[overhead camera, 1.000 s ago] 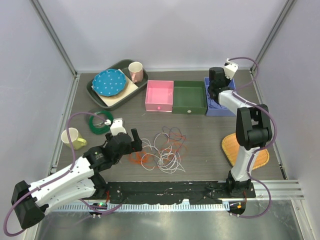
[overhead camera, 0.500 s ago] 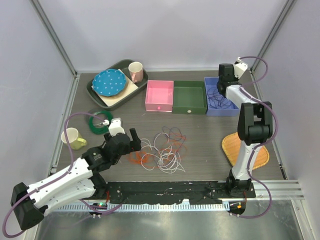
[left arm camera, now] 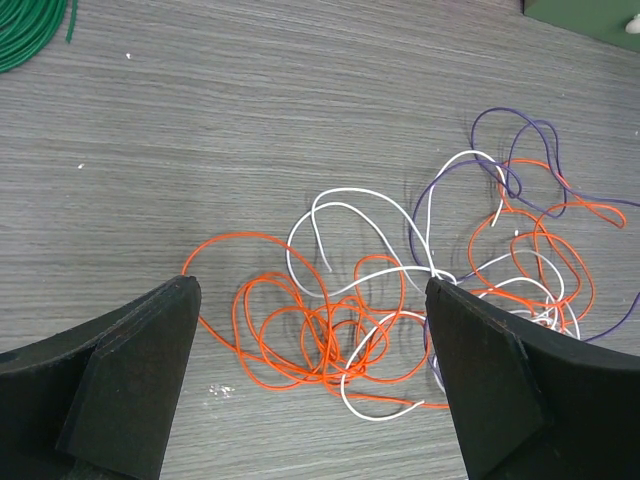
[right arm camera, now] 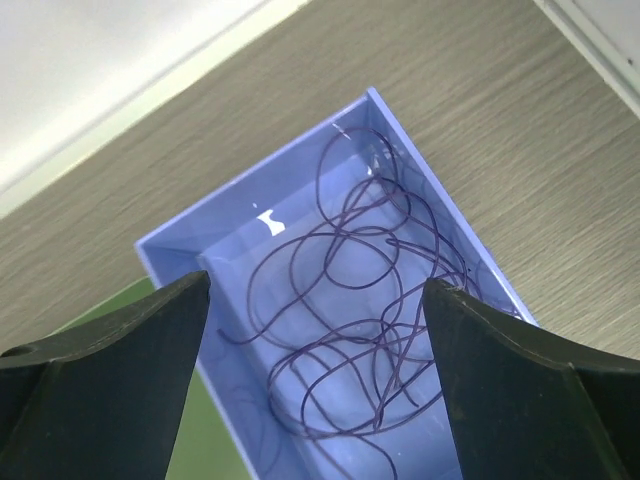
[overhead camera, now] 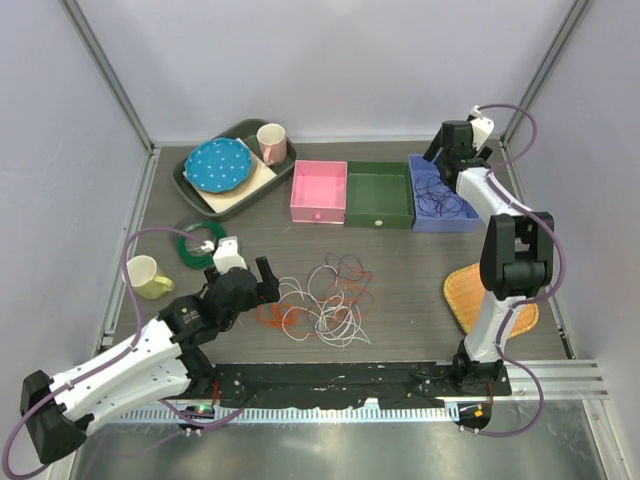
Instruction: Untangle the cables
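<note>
My left gripper (left arm camera: pixel 310 290) hovers wide open over the red-orange, white and purple cables (overhead camera: pixel 322 300) knotted on the table (overhead camera: pixel 420 260), placed, I reckon, to pick a strand, while my right gripper (right arm camera: pixel 315 290) hangs open-jawed above the blue box (right arm camera: pixel 437 190) where one dark purple cable (right arm camera: pixel 360 330) lies sorted.

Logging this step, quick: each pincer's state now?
Left pincer: open, empty, over the tangled cables.
Right pincer: open, empty, above the purple cable in the blue box.

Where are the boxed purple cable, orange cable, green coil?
purple cable (right arm camera: pixel 345 345), right wrist view, middle of its loops.
orange cable (left arm camera: pixel 245 235), left wrist view, top of left loop.
green coil (left arm camera: pixel 35 25), left wrist view, outer strands.
</note>
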You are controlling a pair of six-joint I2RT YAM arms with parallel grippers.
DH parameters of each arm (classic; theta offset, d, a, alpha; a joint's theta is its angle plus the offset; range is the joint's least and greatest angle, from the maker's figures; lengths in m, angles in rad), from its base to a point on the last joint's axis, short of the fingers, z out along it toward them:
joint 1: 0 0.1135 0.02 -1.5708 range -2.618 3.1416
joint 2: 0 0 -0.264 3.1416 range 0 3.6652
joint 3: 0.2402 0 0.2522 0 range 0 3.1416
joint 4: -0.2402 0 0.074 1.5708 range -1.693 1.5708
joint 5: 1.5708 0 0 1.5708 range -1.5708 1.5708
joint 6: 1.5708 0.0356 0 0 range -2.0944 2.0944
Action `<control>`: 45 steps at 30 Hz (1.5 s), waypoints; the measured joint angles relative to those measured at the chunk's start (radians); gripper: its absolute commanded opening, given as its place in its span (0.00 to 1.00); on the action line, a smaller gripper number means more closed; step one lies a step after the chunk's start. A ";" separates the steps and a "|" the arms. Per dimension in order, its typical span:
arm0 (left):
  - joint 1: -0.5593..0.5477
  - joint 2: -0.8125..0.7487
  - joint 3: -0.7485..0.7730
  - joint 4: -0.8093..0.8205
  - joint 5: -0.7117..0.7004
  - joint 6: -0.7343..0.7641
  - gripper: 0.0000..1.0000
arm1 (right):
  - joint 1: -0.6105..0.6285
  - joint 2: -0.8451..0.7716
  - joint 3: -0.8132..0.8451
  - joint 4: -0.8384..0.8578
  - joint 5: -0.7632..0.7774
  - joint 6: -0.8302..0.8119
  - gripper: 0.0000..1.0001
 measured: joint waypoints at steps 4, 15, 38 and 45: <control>0.000 -0.005 0.000 0.000 0.010 -0.001 1.00 | 0.017 -0.089 -0.003 -0.004 -0.063 -0.055 0.95; 0.000 0.066 -0.019 0.073 0.194 0.004 1.00 | 0.418 -0.363 -0.039 -0.086 -0.340 -0.297 0.93; 0.113 0.925 0.397 0.432 0.454 0.349 1.00 | 0.549 -1.162 -1.074 0.192 -0.299 0.216 0.92; 0.113 0.986 0.420 0.419 0.510 0.456 1.00 | 0.549 -1.194 -1.093 0.190 -0.275 0.217 0.92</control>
